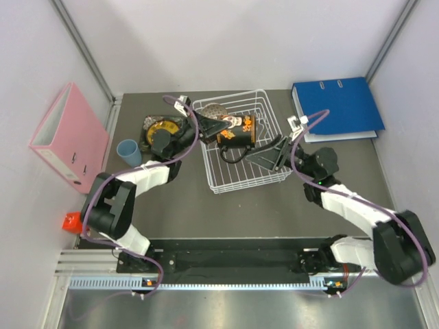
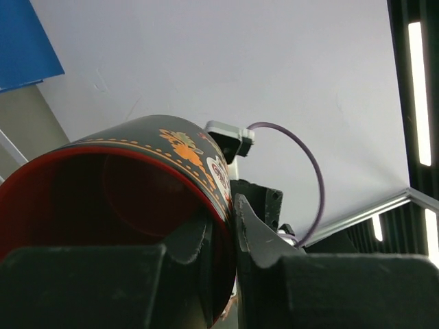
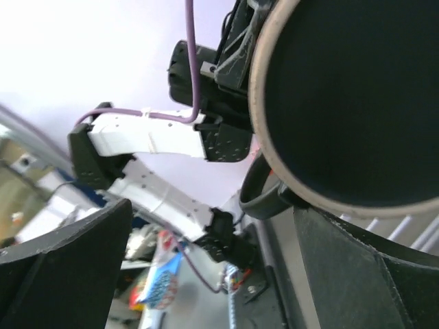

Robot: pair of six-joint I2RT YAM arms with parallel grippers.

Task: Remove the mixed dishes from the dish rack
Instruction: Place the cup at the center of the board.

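My left gripper (image 1: 214, 127) is high above the white wire dish rack (image 1: 267, 179) and is shut on the rim of the dark mug with orange pattern (image 1: 236, 130). In the left wrist view, one finger is inside the mug (image 2: 137, 178) and one outside. The mug is held on its side. A speckled bowl (image 1: 215, 110) sits in the rack's far left corner. My right gripper (image 1: 272, 155) is open at the rack's right side, its fingers (image 3: 363, 274) wide apart below the mug's base (image 3: 350, 103). An amber-yellow plate (image 1: 163, 126) with a dark centre and a light-blue cup (image 1: 128, 151) stand left of the rack.
A blue binder (image 1: 337, 108) lies at the back right. A pink binder (image 1: 68, 133) stands at the left wall. A small red object (image 1: 72, 221) sits by the left arm's base. Grey walls close in the table.
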